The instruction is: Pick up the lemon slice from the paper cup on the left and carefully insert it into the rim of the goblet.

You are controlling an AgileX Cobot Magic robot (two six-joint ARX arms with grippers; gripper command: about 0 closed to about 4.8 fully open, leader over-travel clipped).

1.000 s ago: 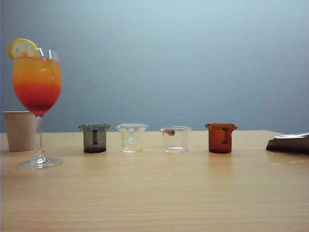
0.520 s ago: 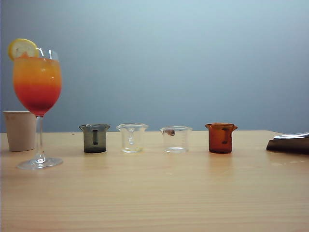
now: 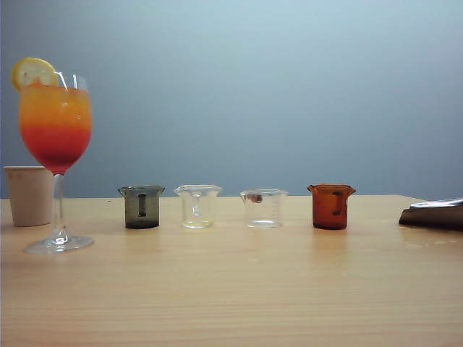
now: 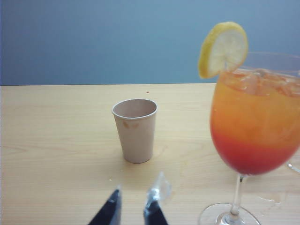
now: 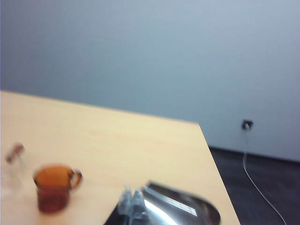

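A thin yellow lemon slice [image 4: 223, 49] sits wedged on the tall clear goblet [image 4: 255, 126] rim, beside the beige paper cup [image 4: 135, 129]. Left gripper [image 4: 132, 201] hangs near the cup, slightly parted, empty; right gripper [image 5: 132, 200] looks closed, empty.

Plain blue-grey wall [image 3: 289, 87] behind, evenly lit, no windows in shot. Light wood-grain desk [image 3: 231, 289] fills the foreground. Right wrist view shows dark floor [image 5: 262, 187] past the desk edge, a wall socket [image 5: 247, 124] with a cable [image 5: 255, 183] trailing down

You see only the left gripper's [image 4: 132, 206] tips; the right gripper [image 5: 132, 201] is a blur, goblet [image 4: 253, 140] cropped.
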